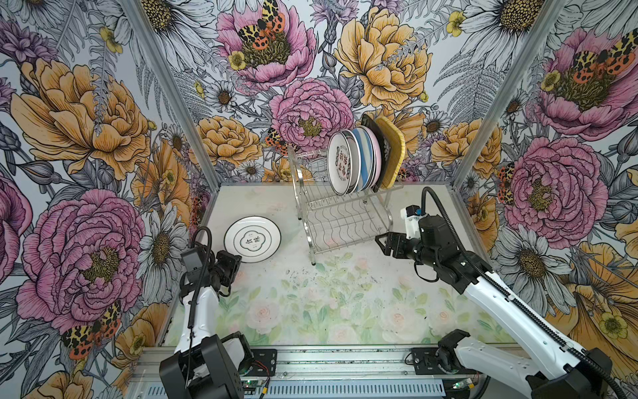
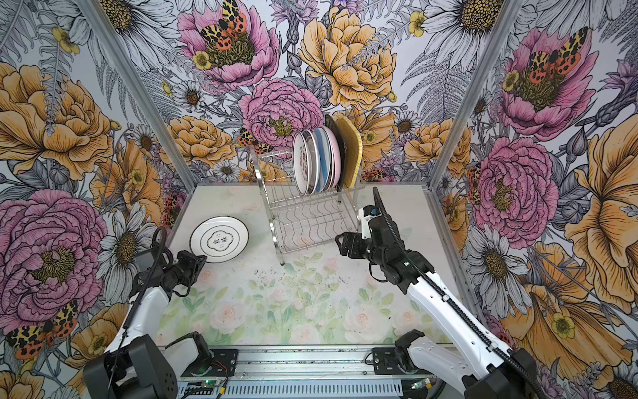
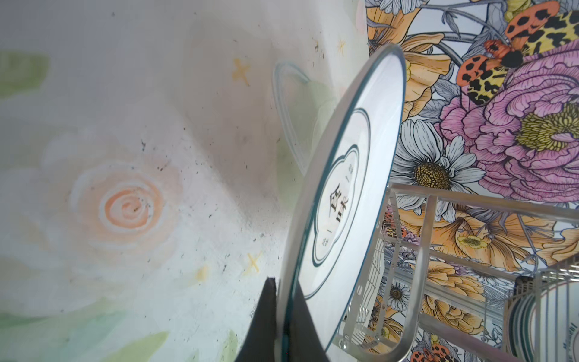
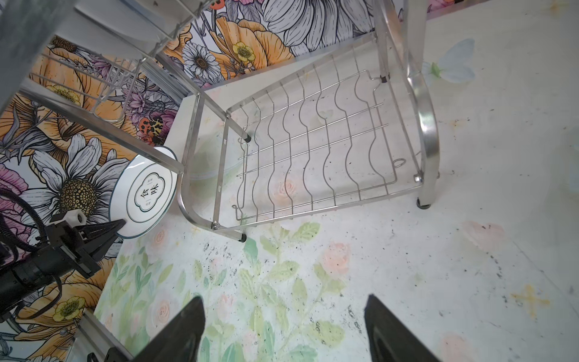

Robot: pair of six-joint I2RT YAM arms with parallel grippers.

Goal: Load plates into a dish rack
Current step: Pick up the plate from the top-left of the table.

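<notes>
Dish rack (image 1: pixel 345 214) stands near the gripped white plate (image 1: pixel 252 239).

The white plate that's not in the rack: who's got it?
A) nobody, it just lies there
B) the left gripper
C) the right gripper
B: the left gripper is pinched shut on the rim of the white plate, while the right gripper is open and empty in front of the rack.
</notes>
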